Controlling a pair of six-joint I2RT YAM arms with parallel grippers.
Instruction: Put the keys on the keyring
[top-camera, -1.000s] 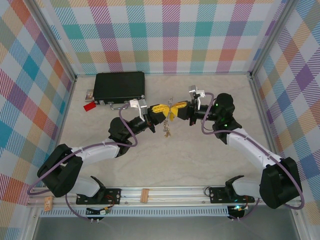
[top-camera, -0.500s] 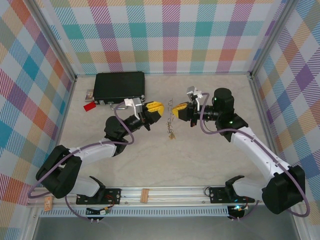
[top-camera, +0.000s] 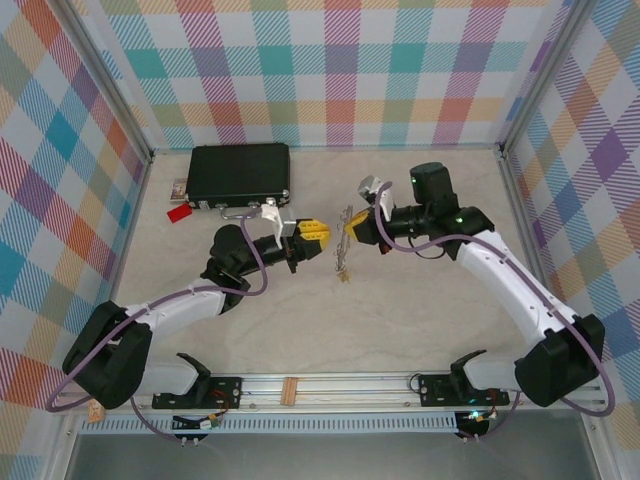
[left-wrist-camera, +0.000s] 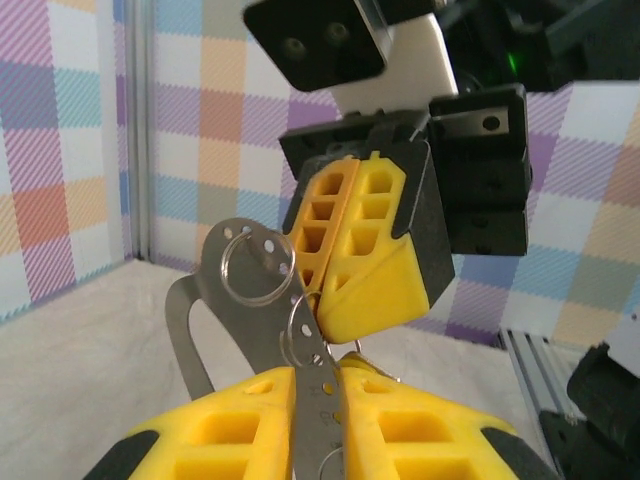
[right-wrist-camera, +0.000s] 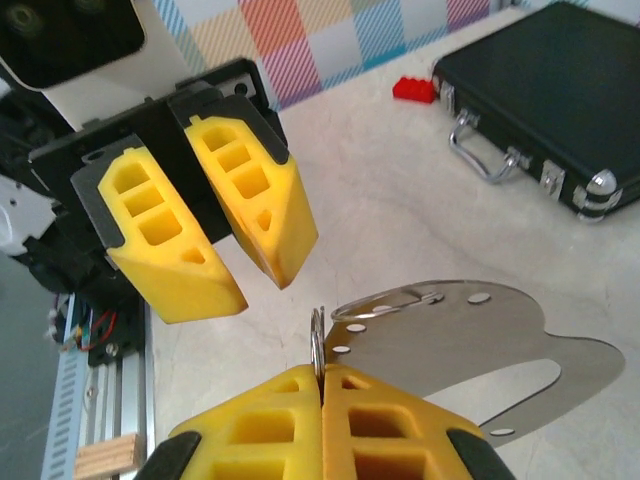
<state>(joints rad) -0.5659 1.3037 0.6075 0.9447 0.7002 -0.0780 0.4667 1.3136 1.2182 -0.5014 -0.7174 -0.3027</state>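
Observation:
My right gripper (right-wrist-camera: 322, 380) is shut on the keyring (right-wrist-camera: 317, 338), a thin silver loop standing on edge between its yellow fingers. A flat silver perforated plate (right-wrist-camera: 450, 335) hangs from the ring to the right. In the top view the right gripper (top-camera: 357, 228) holds this bunch above the table's middle, and the small keys (top-camera: 343, 268) dangle under it. My left gripper (top-camera: 310, 238) sits just left of the bunch, open and apart from it. In the left wrist view the plate (left-wrist-camera: 235, 290) and the ring (left-wrist-camera: 300, 335) show beyond the gap of the left gripper (left-wrist-camera: 318, 388).
A black case (top-camera: 240, 170) with a silver handle lies at the back left, a small red toy brick beside it. The case (right-wrist-camera: 560, 110) and brick (right-wrist-camera: 415, 90) also appear beyond the right gripper. Checked walls ring the table; a metal rail (top-camera: 330, 385) runs along the front.
A second ago both grippers met at the bunch. The left gripper has let go, opened and drawn back to the left; the right gripper keeps the ring.

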